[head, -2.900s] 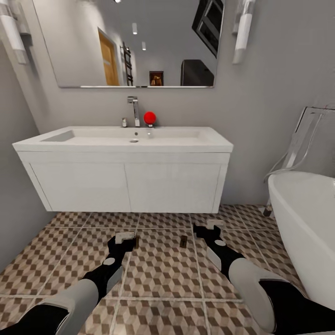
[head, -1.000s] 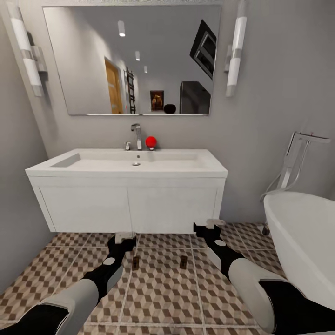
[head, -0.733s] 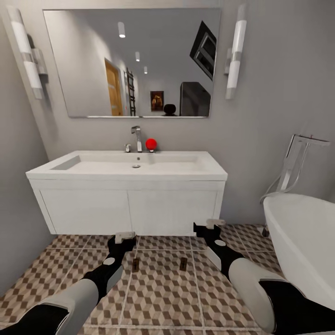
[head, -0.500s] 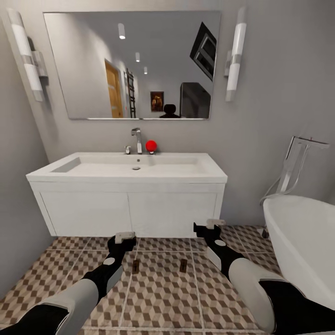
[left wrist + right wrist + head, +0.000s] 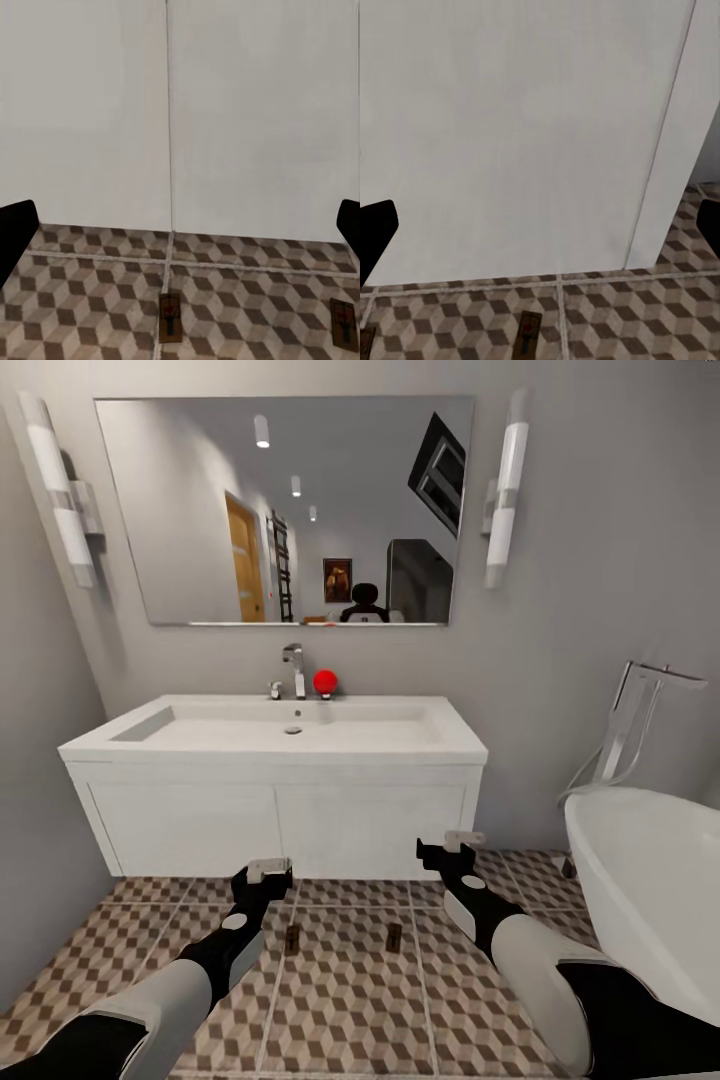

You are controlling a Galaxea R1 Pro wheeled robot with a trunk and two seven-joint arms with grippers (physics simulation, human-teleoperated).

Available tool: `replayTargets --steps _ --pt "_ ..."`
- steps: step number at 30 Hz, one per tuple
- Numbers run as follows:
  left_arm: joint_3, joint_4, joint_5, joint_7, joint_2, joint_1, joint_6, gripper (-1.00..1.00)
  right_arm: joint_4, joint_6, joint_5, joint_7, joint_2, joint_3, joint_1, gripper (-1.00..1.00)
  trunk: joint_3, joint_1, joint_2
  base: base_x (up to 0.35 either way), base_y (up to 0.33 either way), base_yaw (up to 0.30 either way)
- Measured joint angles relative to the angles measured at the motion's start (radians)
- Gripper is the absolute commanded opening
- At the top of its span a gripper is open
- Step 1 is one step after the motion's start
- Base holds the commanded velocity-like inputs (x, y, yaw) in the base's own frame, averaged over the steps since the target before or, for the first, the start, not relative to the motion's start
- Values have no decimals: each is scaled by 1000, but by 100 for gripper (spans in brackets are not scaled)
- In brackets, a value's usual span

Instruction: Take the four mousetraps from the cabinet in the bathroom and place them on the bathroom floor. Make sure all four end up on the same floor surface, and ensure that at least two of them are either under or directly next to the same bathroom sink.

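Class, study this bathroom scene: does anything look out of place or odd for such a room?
Yes. Two mousetraps lie flat on the patterned floor in front of the white sink, and a bright red ball sits beside the tap. Nothing looks spilled or broken.

Grey walls, mirror [image 5: 285,510] between sconces, white bathtub [image 5: 650,880] beside.

Your two arms are black with glossy pale grey shells; each black wrist carries a round grey dot and a grey cap.
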State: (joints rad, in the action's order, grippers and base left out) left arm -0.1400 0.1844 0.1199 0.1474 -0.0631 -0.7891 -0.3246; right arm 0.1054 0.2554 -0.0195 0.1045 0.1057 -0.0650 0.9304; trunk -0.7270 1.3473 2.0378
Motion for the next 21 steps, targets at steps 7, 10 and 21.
replayTargets --steps 7,10,21 --pt "0 1 0 0 0 0 0 100 0 0 0 0 0 1 0 100 22 -27 -49 0 0 0" --pt "0 1 0 0 0 0 0 100 0 0 0 0 0 1 0 100 31 -38 -70 0 0 0" --pt "1 1 0 0 0 0 0 100 0 -1 -1 1 0 1 0 100 66 -81 -147 0 0 0"
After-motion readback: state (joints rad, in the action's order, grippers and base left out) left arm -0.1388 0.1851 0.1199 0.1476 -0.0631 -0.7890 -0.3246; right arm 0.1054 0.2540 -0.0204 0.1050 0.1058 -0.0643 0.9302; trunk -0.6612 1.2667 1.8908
